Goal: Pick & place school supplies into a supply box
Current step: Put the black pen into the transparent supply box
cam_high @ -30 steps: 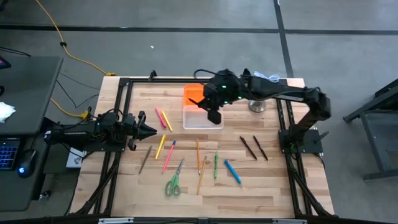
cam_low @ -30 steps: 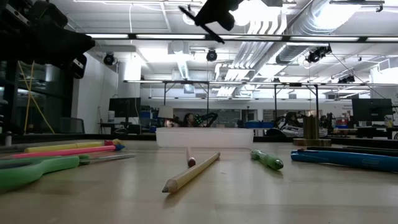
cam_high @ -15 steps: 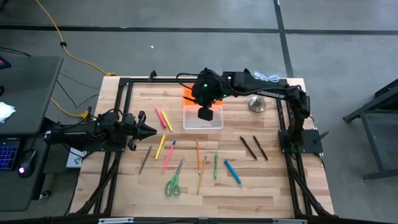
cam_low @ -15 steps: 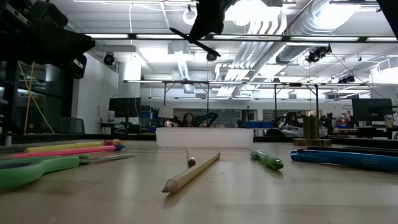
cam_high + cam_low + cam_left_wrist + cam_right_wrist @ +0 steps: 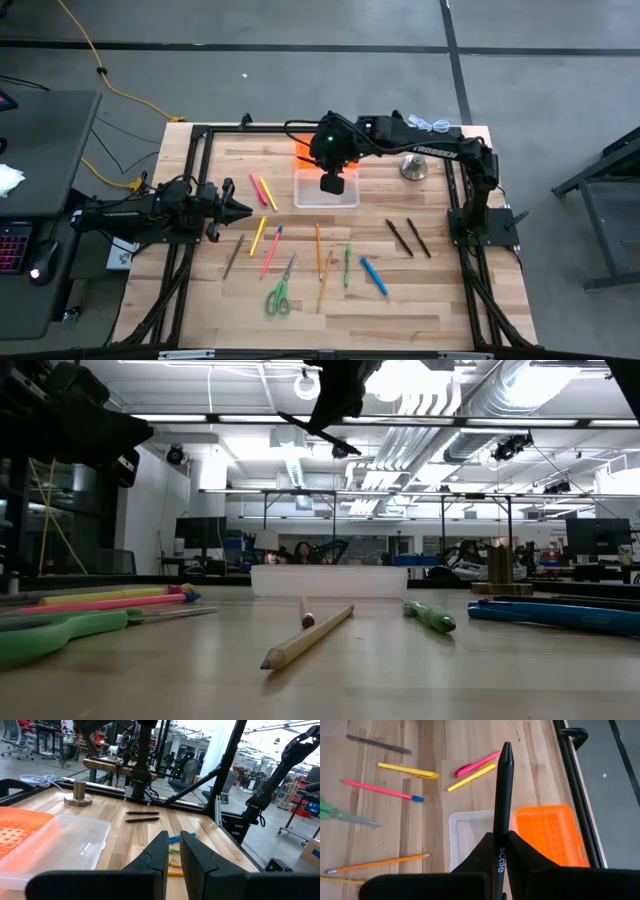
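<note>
Right gripper [image 5: 498, 851] fingers pinch a black pen [image 5: 502, 795] marked "scale", above the supply box [image 5: 470, 837]; left gripper [image 5: 172, 851] fingers slightly parted, empty.

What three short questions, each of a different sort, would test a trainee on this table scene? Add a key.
1. True or false: the right tool is shut on a black pen.
2. The right tool hangs above: A) the scissors B) the supply box C) the metal bell.
3. Fill in: the supply box's open lid is coloured ____.

Key: 1 true; 2 B; 3 orange.
</note>
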Controlling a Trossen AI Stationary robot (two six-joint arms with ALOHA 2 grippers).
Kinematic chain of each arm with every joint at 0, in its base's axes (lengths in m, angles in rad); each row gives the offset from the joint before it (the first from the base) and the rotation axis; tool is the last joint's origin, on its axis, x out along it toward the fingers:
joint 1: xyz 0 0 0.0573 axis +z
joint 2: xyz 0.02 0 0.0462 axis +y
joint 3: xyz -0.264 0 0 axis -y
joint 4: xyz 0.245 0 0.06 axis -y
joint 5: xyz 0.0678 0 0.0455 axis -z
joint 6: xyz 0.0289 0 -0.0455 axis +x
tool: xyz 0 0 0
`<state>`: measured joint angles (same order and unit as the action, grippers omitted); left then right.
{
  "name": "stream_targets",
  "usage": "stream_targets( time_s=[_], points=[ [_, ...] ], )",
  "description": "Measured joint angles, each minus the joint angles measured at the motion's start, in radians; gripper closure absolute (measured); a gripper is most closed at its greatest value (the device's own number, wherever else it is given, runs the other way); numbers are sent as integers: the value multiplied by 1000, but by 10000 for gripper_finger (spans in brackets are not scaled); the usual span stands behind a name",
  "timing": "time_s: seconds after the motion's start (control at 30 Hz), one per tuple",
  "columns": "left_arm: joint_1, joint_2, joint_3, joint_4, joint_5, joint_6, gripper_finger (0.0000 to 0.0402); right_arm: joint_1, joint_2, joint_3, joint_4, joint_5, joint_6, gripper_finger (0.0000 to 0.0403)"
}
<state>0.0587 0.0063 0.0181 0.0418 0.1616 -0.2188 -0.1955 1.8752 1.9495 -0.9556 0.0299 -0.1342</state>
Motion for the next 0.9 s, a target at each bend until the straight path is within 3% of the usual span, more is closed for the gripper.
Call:
stream_targets(
  time_s=[0.9],
  points=[
    [0,1,0,-20,5,0,325,-21,227,0,-72,5,-24,389]
  ],
)
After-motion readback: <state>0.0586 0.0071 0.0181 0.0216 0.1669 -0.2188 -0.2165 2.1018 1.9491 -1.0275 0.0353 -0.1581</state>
